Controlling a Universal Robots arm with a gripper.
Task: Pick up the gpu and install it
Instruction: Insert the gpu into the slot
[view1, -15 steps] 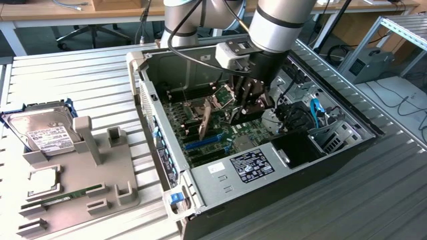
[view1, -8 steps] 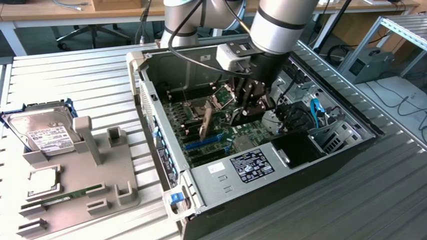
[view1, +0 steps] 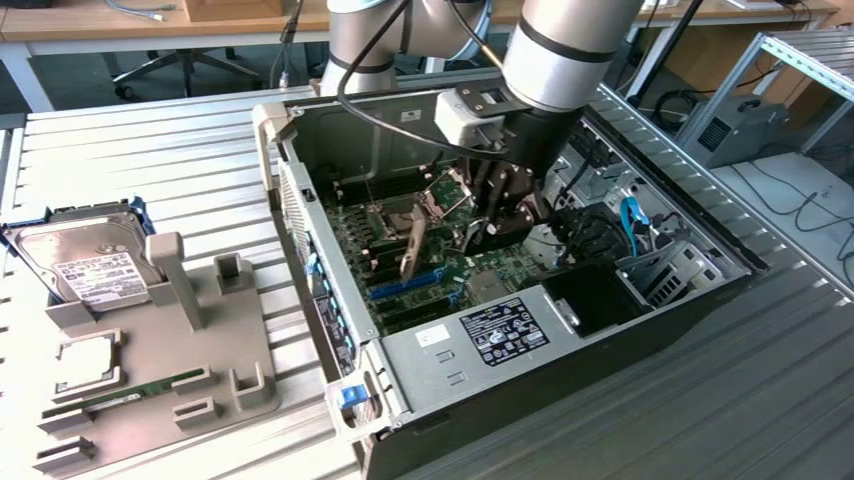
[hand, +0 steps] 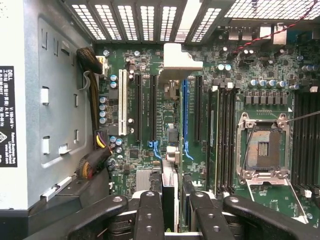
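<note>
Gpu (hand: 170, 185) held edge-on over the motherboard (hand: 200, 115), and we are lining it up for seating.

Nearest us, the gripper (hand: 172, 212) is clamping its half-closed fingers (hand: 149, 215) on the card's top edge. Just beyond, the card is hanging upright between the black slot and the blue slot (hand: 183, 110); we are judging that it needs keeping vertical and parallel to the slot, its bracket (hand: 180, 60) facing the rear grille beyond.

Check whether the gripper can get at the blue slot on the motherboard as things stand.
Probably yes. The case lies open, the gripper hangs inside it clamping the gpu edge-on just above the motherboard, and no cable crosses the blue slot.
</note>
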